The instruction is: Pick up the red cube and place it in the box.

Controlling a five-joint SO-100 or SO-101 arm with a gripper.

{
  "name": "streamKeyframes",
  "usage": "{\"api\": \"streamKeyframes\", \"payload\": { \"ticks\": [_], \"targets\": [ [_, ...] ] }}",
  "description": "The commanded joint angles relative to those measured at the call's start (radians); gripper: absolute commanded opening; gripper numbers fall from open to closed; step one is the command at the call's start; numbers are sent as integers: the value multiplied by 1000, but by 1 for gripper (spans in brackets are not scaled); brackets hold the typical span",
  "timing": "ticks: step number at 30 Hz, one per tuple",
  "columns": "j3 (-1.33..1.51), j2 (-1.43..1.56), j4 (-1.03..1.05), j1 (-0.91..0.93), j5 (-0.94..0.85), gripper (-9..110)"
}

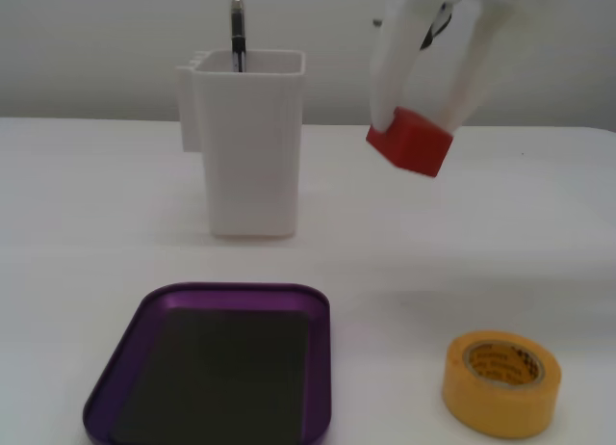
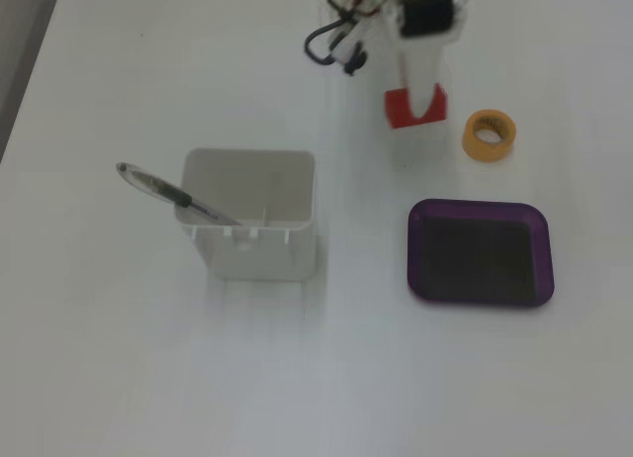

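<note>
The red cube [image 1: 411, 143] hangs in the air between the two white fingers of my gripper [image 1: 423, 117], well above the white table. In a fixed view from above, the cube [image 2: 399, 109] shows under the gripper [image 2: 416, 103], left of the yellow tape roll. The gripper is shut on the cube. The box, a shallow purple tray with a dark floor [image 1: 322, 315], lies at the front left; its rim also shows in the fixed view from above [image 2: 481, 211], below and right of the gripper. The tray holds nothing.
A tall white plastic container [image 1: 248, 146] with a pen in it stands left of the gripper; it also shows from above [image 2: 252, 229]. A yellow tape roll [image 1: 501, 383] lies front right, and from above [image 2: 490, 136] right of the cube.
</note>
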Motion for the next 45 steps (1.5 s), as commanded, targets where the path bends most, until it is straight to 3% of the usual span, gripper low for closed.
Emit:
{"api": "streamKeyframes", "payload": {
  "ticks": [1,9,20,31,40,45],
  "targets": [
    [-43,121,-9,-112,-12,-1],
    [-44,23,-224,-173,-103,-1],
    [-118,-390,-525,-164,-121,-1],
    [-393,-706,-523,-25,-55,-1],
    [-423,-738,-419,-38,-55,0],
    [-426,-736,-330,-38,-55,6]
  ]
}}
